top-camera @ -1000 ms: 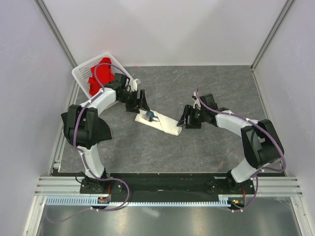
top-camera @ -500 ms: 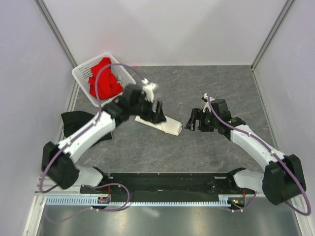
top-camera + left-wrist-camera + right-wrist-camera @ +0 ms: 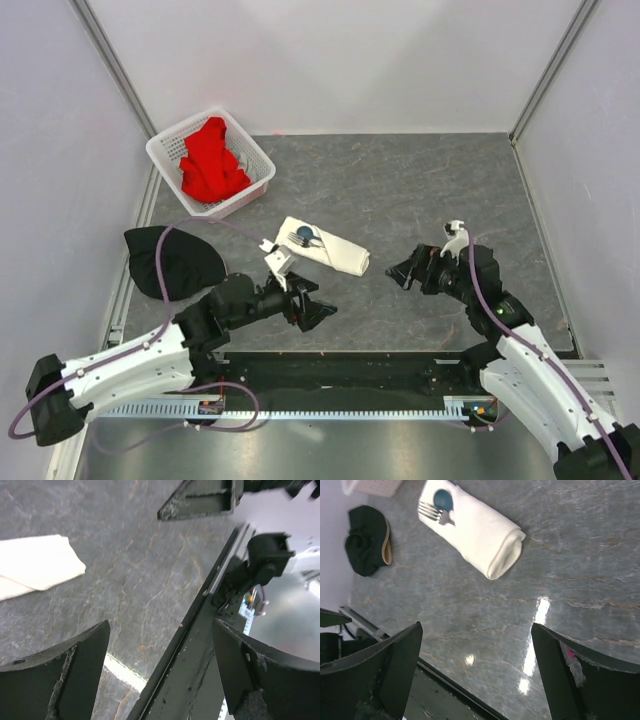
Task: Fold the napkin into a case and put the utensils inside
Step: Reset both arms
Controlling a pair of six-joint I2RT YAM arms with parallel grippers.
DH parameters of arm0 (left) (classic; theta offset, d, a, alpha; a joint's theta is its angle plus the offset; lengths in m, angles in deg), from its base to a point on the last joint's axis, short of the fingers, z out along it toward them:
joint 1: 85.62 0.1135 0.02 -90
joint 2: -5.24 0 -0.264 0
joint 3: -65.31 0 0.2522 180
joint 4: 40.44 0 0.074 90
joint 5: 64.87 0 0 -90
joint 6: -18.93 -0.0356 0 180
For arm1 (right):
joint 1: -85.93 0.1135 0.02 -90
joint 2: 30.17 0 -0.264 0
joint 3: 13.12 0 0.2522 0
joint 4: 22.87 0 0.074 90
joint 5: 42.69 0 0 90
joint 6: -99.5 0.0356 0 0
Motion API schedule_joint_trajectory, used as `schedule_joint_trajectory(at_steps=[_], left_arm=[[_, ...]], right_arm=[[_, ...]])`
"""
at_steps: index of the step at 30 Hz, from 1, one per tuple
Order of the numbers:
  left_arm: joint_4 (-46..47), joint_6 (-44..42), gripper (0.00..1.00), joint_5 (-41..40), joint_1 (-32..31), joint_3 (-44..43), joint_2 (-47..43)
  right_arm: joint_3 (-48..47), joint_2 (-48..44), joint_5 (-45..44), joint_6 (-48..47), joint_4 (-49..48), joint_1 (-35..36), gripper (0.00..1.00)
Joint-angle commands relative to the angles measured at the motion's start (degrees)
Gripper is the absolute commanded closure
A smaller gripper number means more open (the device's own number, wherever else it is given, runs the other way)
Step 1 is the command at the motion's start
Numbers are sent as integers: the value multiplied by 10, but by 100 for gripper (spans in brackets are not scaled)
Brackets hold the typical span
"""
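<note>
The napkin (image 3: pixel 330 250) is lying near mid-table, folded into a narrow case (image 3: pixel 480 532) that is slanting from upper left to lower right, with its rolled, closed end pointing toward the right arm. The fork (image 3: pixel 432 513) and the blue spoon (image 3: pixel 443 500) are sitting in the open upper-left end, tines and bowl sticking out and handles hidden inside the cloth. The left gripper (image 3: pixel 316 303) is hovering over the grey tabletop (image 3: pixel 420 190) near the front edge, below the case and apart from it. Its jaws are standing wide with nothing between them; in its wrist view only stone and the black base rail (image 3: pixel 190 655) are showing in the gap. The right gripper (image 3: pixel 404 274) is hanging just right of the rolled end, not touching it — jaws spread wide too, gripping nothing. A white basket (image 3: pixel 258 186) is sitting at the far left corner with a red cloth (image 3: pixel 210 160) in it, and a black cloth (image 3: pixel 170 262) is lying by the left edge.
</note>
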State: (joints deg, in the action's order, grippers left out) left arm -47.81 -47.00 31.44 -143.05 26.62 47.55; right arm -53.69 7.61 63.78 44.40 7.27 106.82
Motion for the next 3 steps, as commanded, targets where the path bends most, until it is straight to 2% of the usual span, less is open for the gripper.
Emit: schedule_joint_trajectory(at_steps=[1, 3], left_arm=[[99, 46, 10, -22, -3, 60, -77], [115, 55, 9, -9, -3, 73, -99]], right_arm=[[62, -42, 20, 87, -68, 2, 2], [80, -69, 48, 99, -108, 2, 2]])
